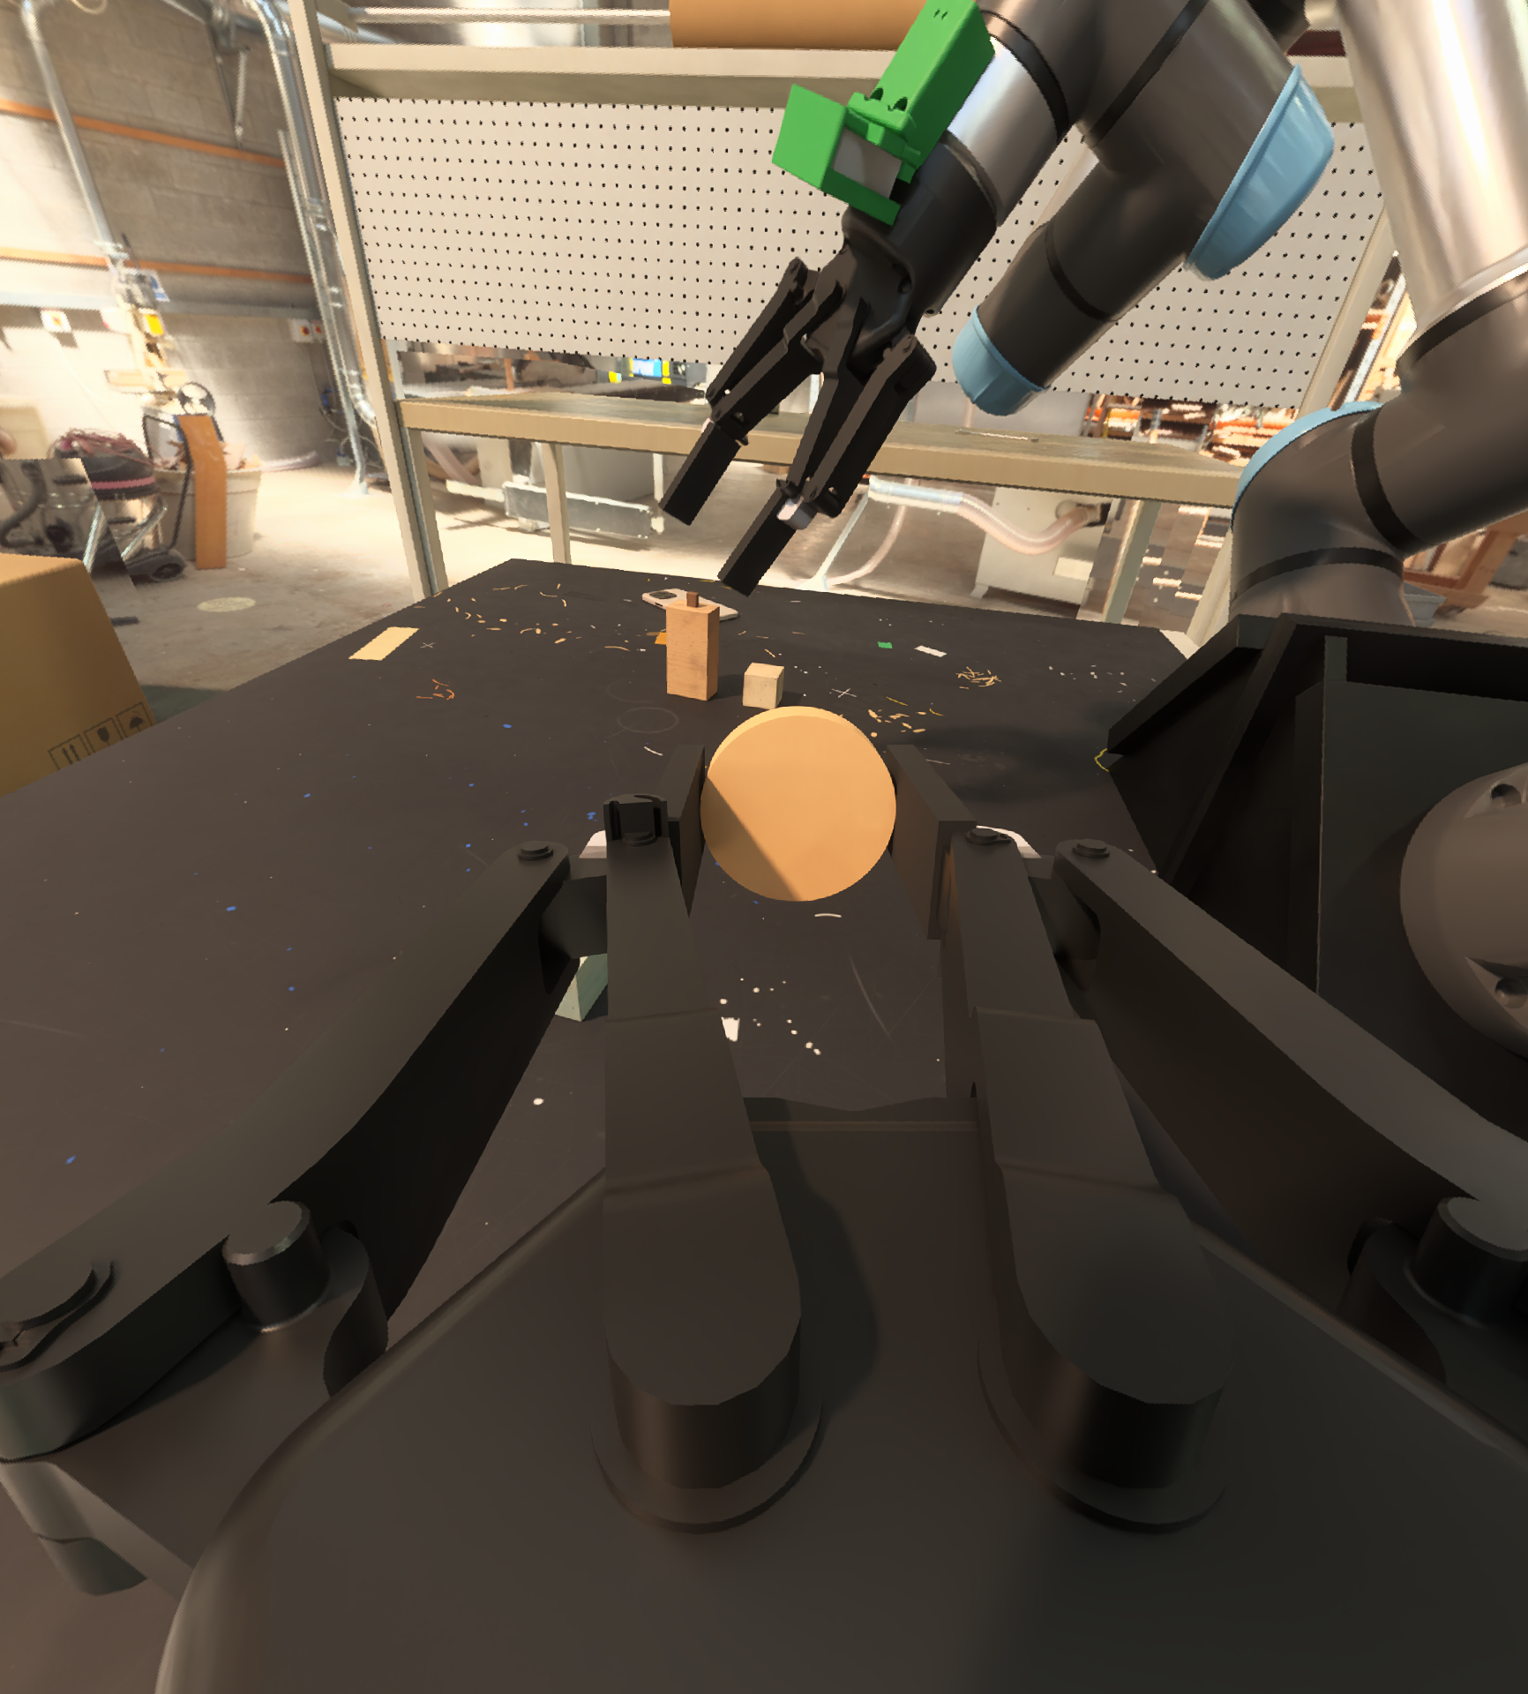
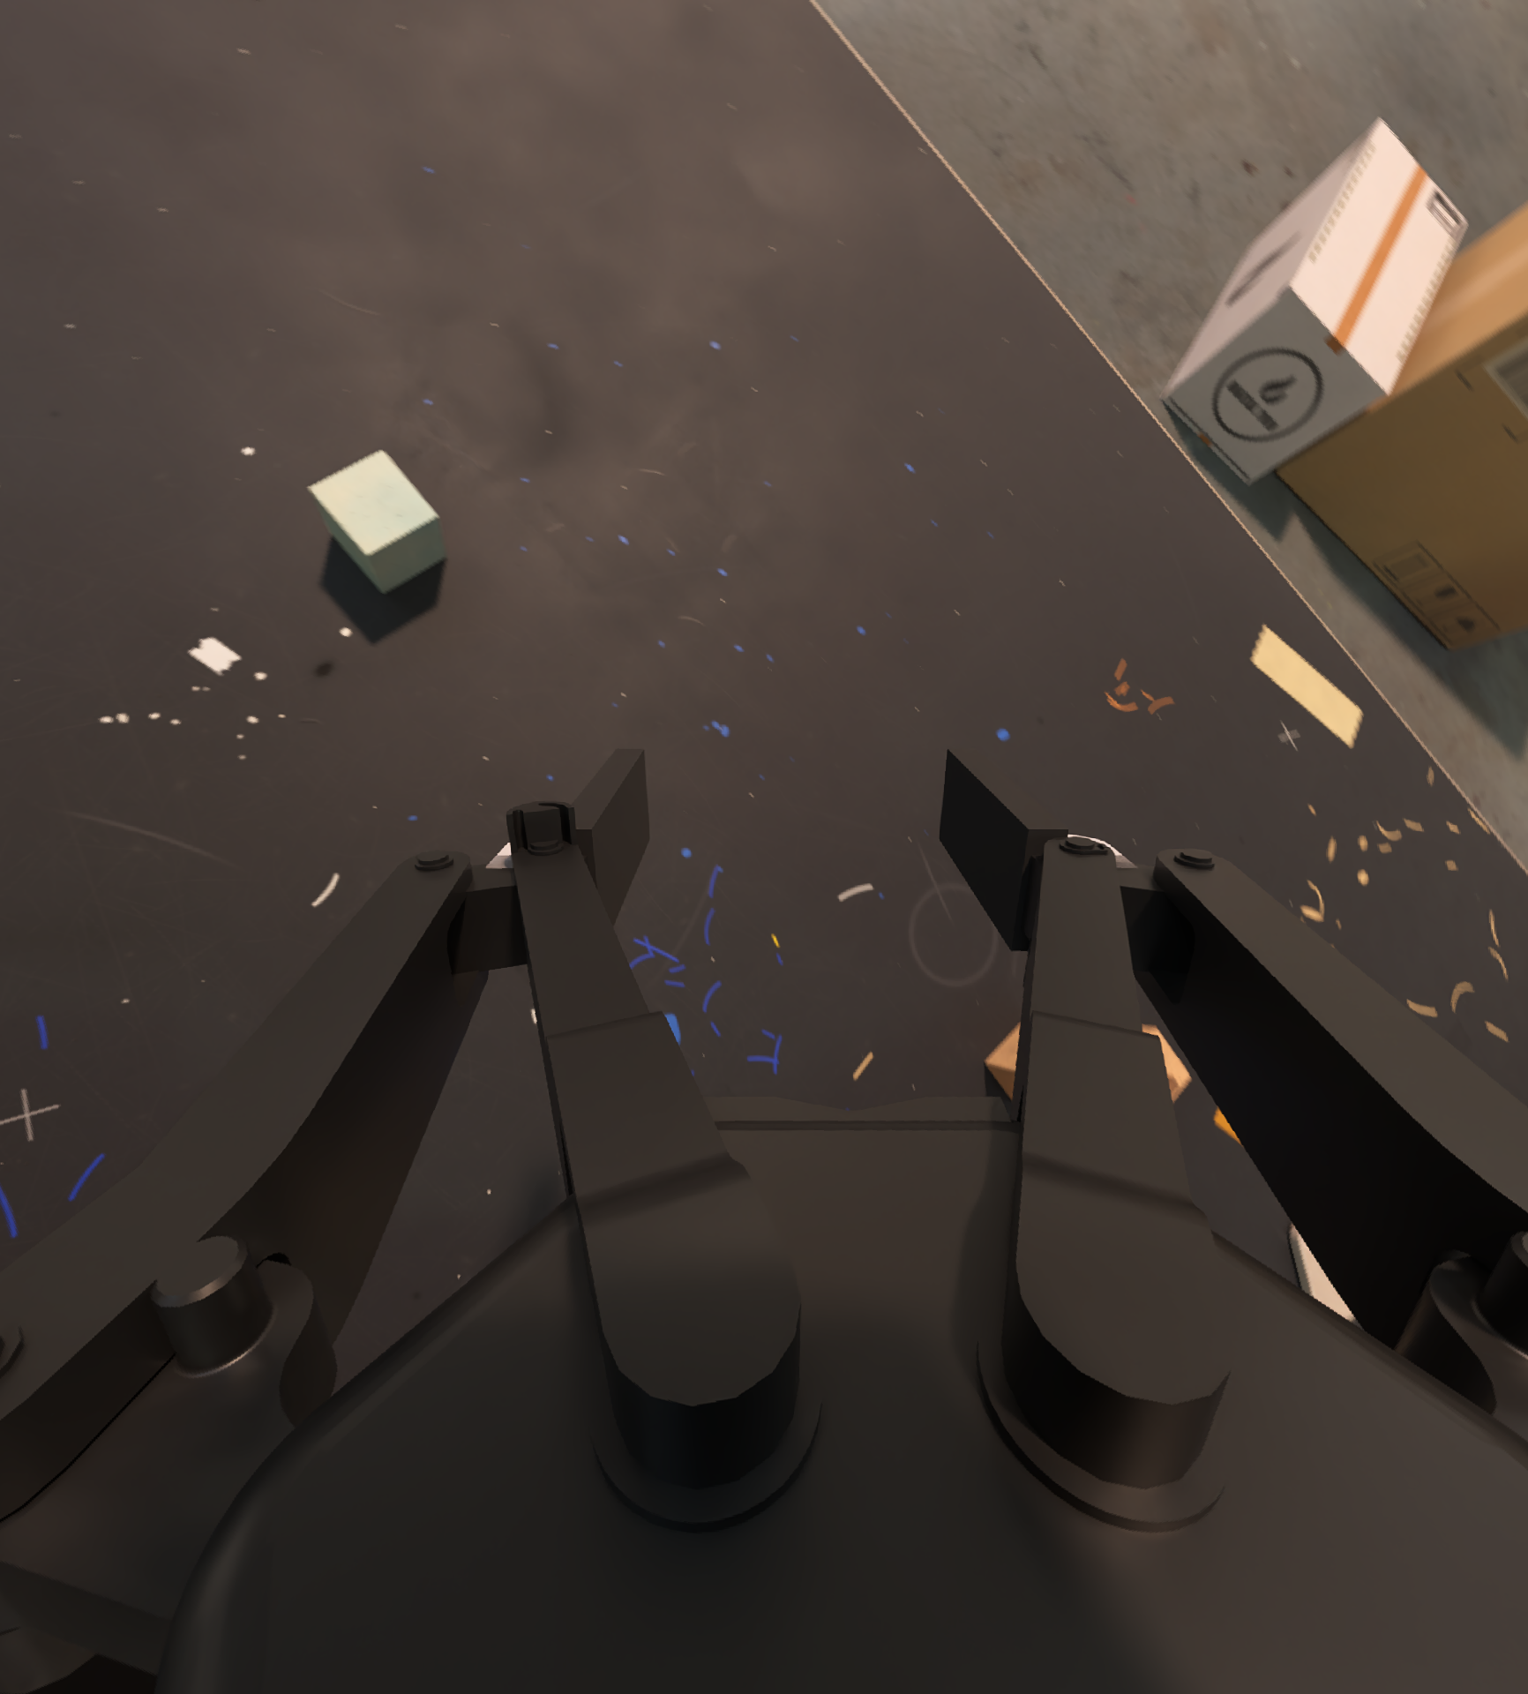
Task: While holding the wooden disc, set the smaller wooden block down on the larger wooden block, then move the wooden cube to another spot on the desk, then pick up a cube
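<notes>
My left gripper [image 1: 799,793] is shut on the round wooden disc [image 1: 797,825] and holds it above the dark desk [image 1: 284,871]. Beyond it a tall wooden block [image 1: 692,660] stands upright with a small dark wooden piece [image 1: 692,600] on its top. A small pale wooden cube [image 1: 762,686] sits just right of it. My right gripper [image 1: 713,543] hangs open and empty above these blocks. In its own view the right gripper [image 2: 792,825] is open over bare desk. A wooden piece [image 2: 1003,1059] shows partly behind its right finger.
A pale green cube [image 2: 380,518] sits on the desk, and shows partly under my left finger [image 1: 584,990]. Cardboard boxes [image 2: 1475,440] and a white box [image 2: 1319,293] stand on the floor past the desk edge. My own dark mount [image 1: 1384,825] is at the right. A pegboard frame [image 1: 604,229] stands behind.
</notes>
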